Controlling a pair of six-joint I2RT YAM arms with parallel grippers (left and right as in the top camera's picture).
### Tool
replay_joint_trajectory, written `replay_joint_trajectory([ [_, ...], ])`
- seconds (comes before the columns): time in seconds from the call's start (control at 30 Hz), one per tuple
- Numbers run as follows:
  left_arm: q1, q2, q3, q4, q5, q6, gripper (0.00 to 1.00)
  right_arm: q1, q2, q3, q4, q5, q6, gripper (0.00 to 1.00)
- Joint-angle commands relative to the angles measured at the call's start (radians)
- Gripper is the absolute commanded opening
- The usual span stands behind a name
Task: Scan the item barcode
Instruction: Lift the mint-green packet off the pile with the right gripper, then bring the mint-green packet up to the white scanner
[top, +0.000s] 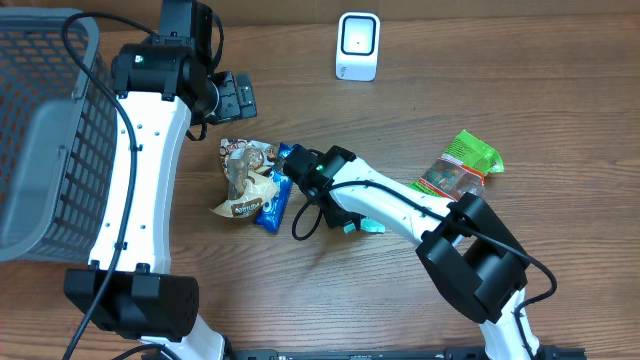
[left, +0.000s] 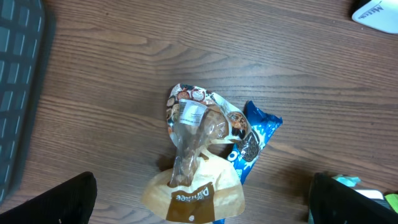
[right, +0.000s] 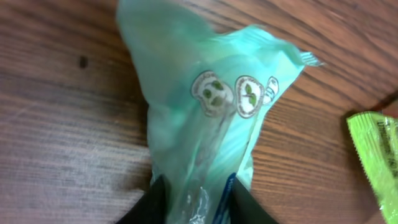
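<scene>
My right gripper (right: 194, 190) is shut on the lower end of a pale teal packet (right: 205, 93), one dark finger (right: 152, 205) pressed against each side. The packet lies crumpled on the wooden table, and no barcode shows on its visible face. In the overhead view the teal packet (top: 366, 225) sticks out beside the right gripper (top: 345, 220) near the table's middle. A white scanner (top: 357, 46) stands at the far edge. My left gripper (top: 237, 97) hangs wide open above a tan and brown snack bag (left: 193, 155), touching nothing.
A blue packet (top: 274, 198) lies partly under the tan bag (top: 243, 180). A green packet (top: 462, 165) lies to the right, its edge (right: 376, 162) near the teal one. A grey mesh basket (top: 40, 140) fills the left side.
</scene>
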Motion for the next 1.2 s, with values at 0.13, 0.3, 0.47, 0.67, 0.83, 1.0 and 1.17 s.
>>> replay_joint_trajectory([
  [0.13, -0.001, -0.009, 0.016, 0.002, -0.005, -0.003, 1.0, -0.003, -0.001, -0.005, -0.002, -0.008, 0.003, 0.04],
  [0.3, -0.001, -0.009, 0.016, 0.002, -0.005, -0.003, 1.0, -0.017, -0.003, 0.042, -0.049, -0.142, -0.03, 0.04],
  [0.47, -0.001, -0.009, 0.016, 0.002, -0.005, -0.003, 1.0, -0.092, -0.049, 0.098, -0.056, -0.501, -0.204, 0.04],
  [0.67, -0.001, -0.009, 0.016, 0.002, -0.005, -0.003, 1.0, -0.34, -0.111, 0.111, -0.06, -1.164, -0.468, 0.04],
  [0.83, -0.001, -0.009, 0.016, 0.002, -0.005, -0.003, 1.0, -0.522, -0.109, 0.085, -0.055, -1.405, -0.608, 0.04],
  [1.0, -0.001, -0.009, 0.016, 0.002, -0.005, -0.003, 1.0, -0.618, -0.109, 0.042, -0.108, -1.657, -0.748, 0.04],
  [1.17, -0.001, -0.009, 0.016, 0.002, -0.005, -0.003, 1.0, -0.66, -0.109, 0.04, -0.146, -1.718, -0.787, 0.04],
])
